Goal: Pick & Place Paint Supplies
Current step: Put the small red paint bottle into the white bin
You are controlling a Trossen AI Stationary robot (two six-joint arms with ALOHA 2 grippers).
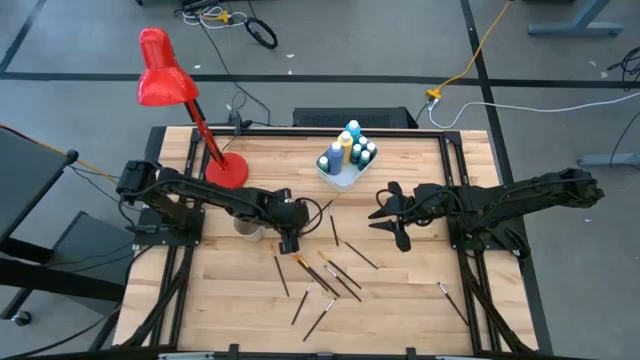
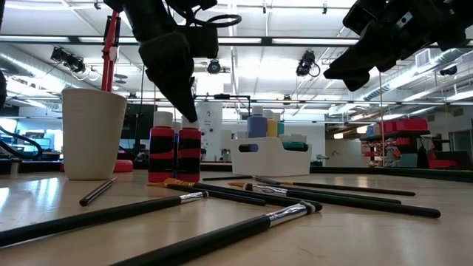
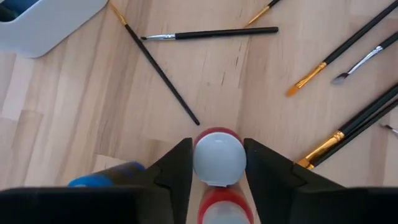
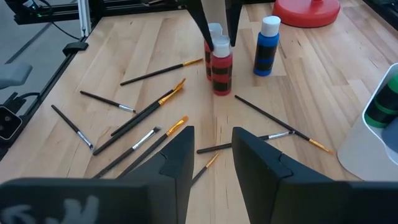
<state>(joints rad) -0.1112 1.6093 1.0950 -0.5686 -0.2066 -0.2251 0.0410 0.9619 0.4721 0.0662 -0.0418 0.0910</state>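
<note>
Two red paint bottles with white caps (image 4: 221,65) stand side by side on the table, next to a blue paint bottle (image 4: 267,46). My left gripper (image 3: 219,163) comes down on one red bottle (image 2: 189,151), beside the beige cup (image 2: 92,133). My right gripper (image 4: 213,149) hangs open above the table to the right (image 1: 382,212), touching nothing. Several dark-handled paintbrushes (image 1: 325,275) lie flat and scattered on the wood. More paint bottles stand upright in the white tray (image 1: 345,160) at the far side. My left gripper pinches the white cap (image 3: 219,158) of one red paint bottle between its two fingers. The fingers (image 4: 208,25) come from above, pointing down. The bottle stands upright with its base on the table, close against the second red bottle.
A red desk lamp (image 1: 165,85) stands with its round base (image 1: 227,170) at the far left. One brush (image 1: 450,300) lies alone near the right front. Bare wood shows between my right gripper and the near edge.
</note>
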